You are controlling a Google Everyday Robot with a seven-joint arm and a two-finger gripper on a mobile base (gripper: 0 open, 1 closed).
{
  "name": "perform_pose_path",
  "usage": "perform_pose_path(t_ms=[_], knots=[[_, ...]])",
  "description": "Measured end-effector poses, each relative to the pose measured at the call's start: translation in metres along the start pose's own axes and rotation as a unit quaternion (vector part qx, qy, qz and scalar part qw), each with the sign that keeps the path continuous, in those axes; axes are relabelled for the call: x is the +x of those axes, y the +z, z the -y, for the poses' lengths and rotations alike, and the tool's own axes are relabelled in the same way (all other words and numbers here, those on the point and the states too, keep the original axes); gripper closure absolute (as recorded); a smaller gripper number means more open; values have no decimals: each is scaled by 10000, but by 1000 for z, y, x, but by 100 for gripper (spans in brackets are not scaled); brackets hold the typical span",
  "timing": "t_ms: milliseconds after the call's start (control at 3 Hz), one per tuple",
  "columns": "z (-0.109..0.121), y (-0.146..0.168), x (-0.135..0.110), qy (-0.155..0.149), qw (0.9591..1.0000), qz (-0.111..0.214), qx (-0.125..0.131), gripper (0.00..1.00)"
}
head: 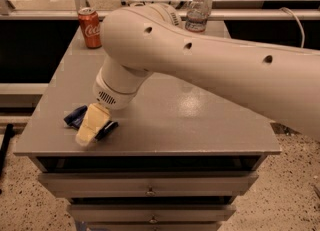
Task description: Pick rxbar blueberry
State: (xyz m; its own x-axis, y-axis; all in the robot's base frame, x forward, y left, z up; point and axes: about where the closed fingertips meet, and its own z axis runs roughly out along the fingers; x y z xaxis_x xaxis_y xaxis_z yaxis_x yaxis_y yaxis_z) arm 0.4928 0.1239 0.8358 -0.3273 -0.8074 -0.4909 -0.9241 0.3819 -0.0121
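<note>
The rxbar blueberry (75, 116), a flat bar in a dark navy wrapper, lies near the front left corner of the grey table (200, 120). My gripper (91, 127) is right over it, with its pale yellow fingers (90, 125) covering the bar's middle. Only the bar's two ends show, one at the upper left and one at the right (107, 128). The big white arm reaches in from the right and hides much of the table's middle.
A red soda can (90, 27) stands at the table's back left corner. A clear plastic water bottle (197, 12) stands at the back, partly behind the arm. Drawers (150, 187) sit below the table top. The floor lies on both sides.
</note>
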Motion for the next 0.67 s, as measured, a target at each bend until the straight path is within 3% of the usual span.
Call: perform_pose_path(t_ms=[333,667], knots=[[-6,13,-9,-29,9999,154,46,3],[-9,19,-12,-1,9997,235,67,26]])
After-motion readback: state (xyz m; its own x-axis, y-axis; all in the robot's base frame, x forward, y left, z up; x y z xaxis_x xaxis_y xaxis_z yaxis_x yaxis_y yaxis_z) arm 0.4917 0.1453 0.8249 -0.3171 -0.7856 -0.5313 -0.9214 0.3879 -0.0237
